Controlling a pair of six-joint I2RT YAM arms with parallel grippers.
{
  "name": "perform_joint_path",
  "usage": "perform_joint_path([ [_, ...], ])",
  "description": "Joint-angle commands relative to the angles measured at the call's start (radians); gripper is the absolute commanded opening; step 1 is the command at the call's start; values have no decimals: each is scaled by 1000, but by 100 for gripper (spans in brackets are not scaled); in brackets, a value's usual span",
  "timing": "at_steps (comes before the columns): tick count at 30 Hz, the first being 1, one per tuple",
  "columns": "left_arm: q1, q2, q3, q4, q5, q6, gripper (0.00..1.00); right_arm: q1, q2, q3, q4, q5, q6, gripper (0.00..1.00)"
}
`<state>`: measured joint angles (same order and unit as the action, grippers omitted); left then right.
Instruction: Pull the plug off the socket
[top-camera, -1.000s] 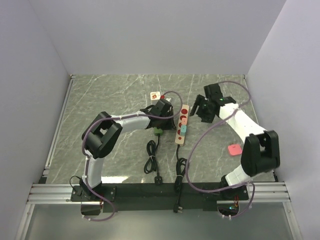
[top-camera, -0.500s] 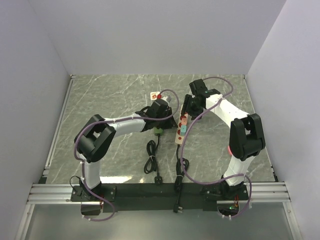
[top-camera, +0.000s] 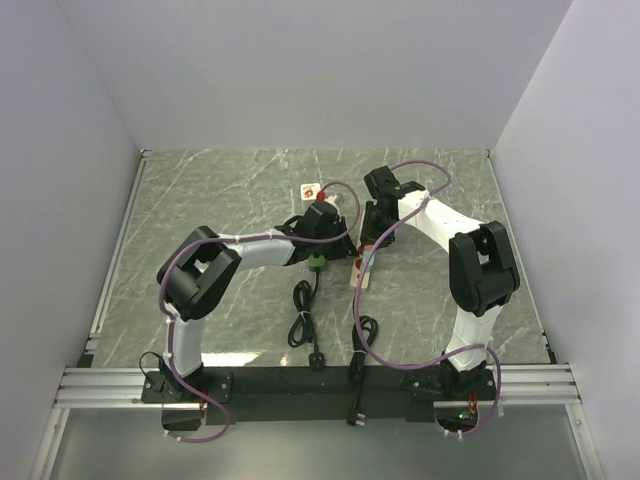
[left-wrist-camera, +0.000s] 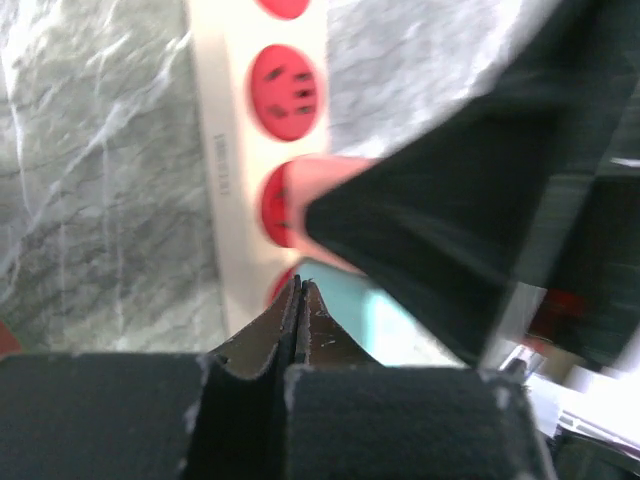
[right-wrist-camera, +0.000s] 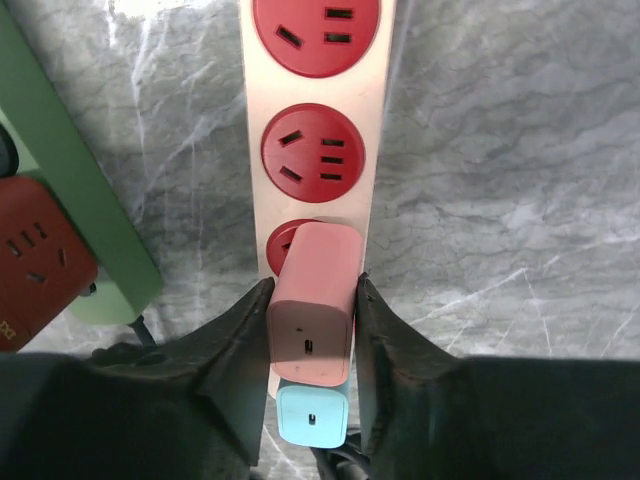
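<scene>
Pink boxy plastic charger plug seated in third red socket of cream power strip, strip lying flat on grey marble-pattern desk. Light-blue plug sits just in front of it in the next socket, touching or nearly so.

Right gripper straddling pink plug, black fingers pressed against both long sides; looks closed on it, pads at mid-body. Left gripper fully closed, nothing between fingers, tips resting at or just above strip edge near the blue plug; contact with strip not resolvable from the blurred wrist view. Likely there to pin the strip down.

Handling judgement:
- Plug: rigid hard shell, light, smooth glossy sides, so slip risk under pull. Needs firm squeeze on flat side faces, low on the body near the socket face.
- Resistance comes from socket contact friction, not weight. Expect stick then sudden release.
- Strip: light, unanchored, will lift with plug unless held. Hold-down close to the pink plug preferable.
- Pull straight along pin axis, away from desk; sideways rocking risks bent pins or dragging blue plug.

Green extension block and dark red socket unit near, left of strip; not involved.
</scene>
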<state>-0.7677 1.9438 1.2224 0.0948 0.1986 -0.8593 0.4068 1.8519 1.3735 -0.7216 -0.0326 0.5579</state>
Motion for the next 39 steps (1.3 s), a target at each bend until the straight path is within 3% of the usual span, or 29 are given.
perform_joint_path([
  [1,-7,30,20,48,15,2,0,6,7,39,4,22,14,31],
  [2,-5,43,25,51,16,3,0,7,9,41,1,22,13,22],
  [6,-7,72,32,68,30,0,0,7,17,44,-4,19,13,5],
  [9,-8,76,25,80,39,-9,0,7,12,30,5,11,13,0],
  [17,-12,122,46,68,25,-10,0,10,20,2,33,-32,16,0],
  [22,-8,175,45,-9,-36,-27,0,12,-14,51,2,-38,19,0],
  [29,-8,274,115,-92,-19,2,0,12,-83,159,-93,26,10,0],
  [39,-8,345,175,-176,-31,39,0,12,-132,148,-96,-7,16,0],
])
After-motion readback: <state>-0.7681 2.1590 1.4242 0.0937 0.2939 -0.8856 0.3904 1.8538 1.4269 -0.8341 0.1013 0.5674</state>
